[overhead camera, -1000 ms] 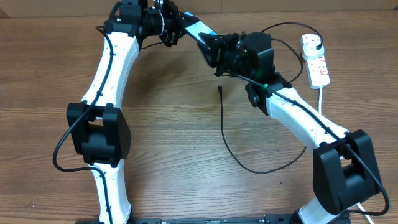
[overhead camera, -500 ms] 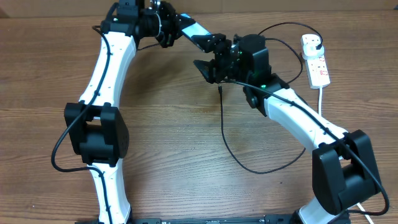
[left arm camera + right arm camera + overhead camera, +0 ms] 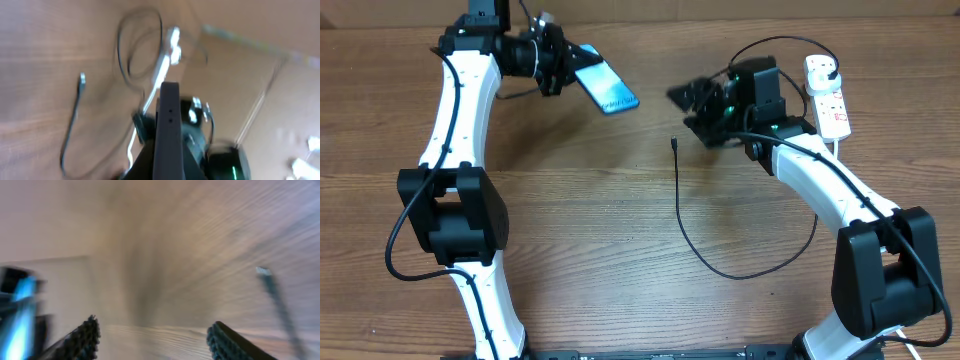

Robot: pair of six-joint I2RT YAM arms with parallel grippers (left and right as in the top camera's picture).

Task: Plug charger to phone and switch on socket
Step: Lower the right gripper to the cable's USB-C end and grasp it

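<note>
the left gripper (image 3: 568,70) is clamped on one end of the phone (image 3: 607,90), holding it over the far side of the table, just left of the middle (image 3: 570,220), with the lit screen turned toward the overhead camera. the right gripper (image 3: 690,102), blurred, hangs to the right of the phone and well apart from it. the tip of the charger (image 3: 675,146) lies on the wood just below that gripper, and its cable loops back to the socket (image 3: 828,98) at the far right.

left wrist view: the phone (image 3: 166,130) shows edge-on in the middle, the charger (image 3: 81,79) tip lies on the table off to its left, and the socket (image 3: 171,42) is a blur beyond.

right wrist view: the fingers (image 3: 82,339) stand wide apart and empty. the phone (image 3: 20,320) glows blue at far left, and the charger (image 3: 265,272) tip is at right.
</note>
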